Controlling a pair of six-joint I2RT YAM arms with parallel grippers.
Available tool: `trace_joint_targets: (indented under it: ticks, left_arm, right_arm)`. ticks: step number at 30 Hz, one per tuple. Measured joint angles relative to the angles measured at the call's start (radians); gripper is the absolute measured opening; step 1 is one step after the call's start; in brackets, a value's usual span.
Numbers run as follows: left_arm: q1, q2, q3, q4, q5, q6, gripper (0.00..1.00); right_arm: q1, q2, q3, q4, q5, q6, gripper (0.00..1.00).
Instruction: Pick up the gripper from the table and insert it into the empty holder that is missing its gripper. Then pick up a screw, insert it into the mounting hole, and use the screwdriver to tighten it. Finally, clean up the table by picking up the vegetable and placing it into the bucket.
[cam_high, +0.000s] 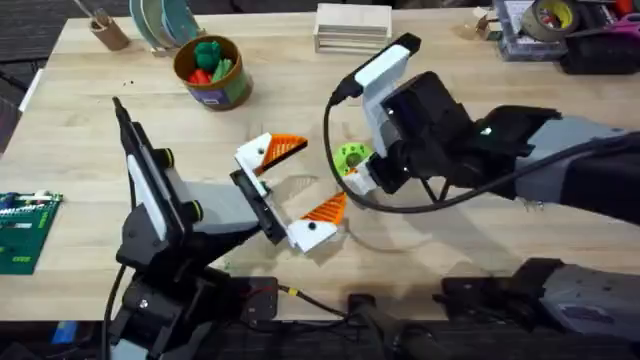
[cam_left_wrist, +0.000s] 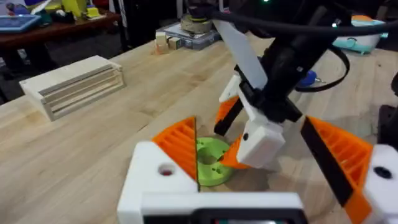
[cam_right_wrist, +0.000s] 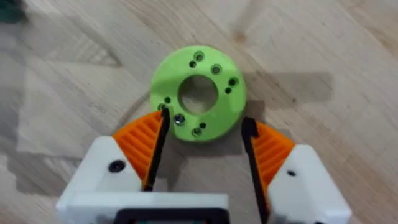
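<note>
Overhead, the left gripper (cam_high: 292, 190) reaches in from the lower left over the table (cam_high: 90, 130), its white-and-orange fingers spread wide with nothing between them. Just beyond it, the right gripper (cam_high: 358, 172) angles down from the right onto a lime-green ring disc (cam_high: 352, 155); in the right wrist view its orange pads (cam_right_wrist: 140, 144) stand apart, straddling the disc's near edge (cam_right_wrist: 199, 93). Farther back stands the bucket (cam_high: 212, 72), holding a dark green vegetable (cam_high: 210, 50) beside red and light green toy pieces; its blue label (cam_high: 213, 98) cannot be read. A slatted wooden block (cam_high: 352, 28) sits at the far edge.
</note>
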Motion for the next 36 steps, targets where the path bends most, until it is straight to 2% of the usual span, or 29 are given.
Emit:
trace_joint_targets:
  ticks: [11, 13, 16, 18, 36]
  left_arm:
    - [0.0, 0.0, 0.0, 0.0, 0.0, 0.0, 0.993]
    - [0.0, 0.0, 0.0, 0.0, 0.0, 0.0, 0.992]
    - [0.0, 0.0, 0.0, 0.0, 0.0, 0.0, 0.993]
    - [0.0, 0.0, 0.0, 0.0, 0.0, 0.0, 0.993]
    - [0.0, 0.0, 0.0, 0.0, 0.004, 0.0, 0.993]
  right_arm:
    - [0.035, 0.0, 0.0, 0.035, 0.014, 0.0, 0.751]
    - [0.035, 0.0, 0.0, 0.035, 0.014, 0.0, 0.696]
    - [0.035, 0.0, 0.0, 0.035, 0.014, 0.0, 0.517]
    - [0.035, 0.0, 0.0, 0.035, 0.014, 0.0, 0.461]
    - [0.061, 0.0, 0.0, 0.023, -0.013, -0.008, 0.442]
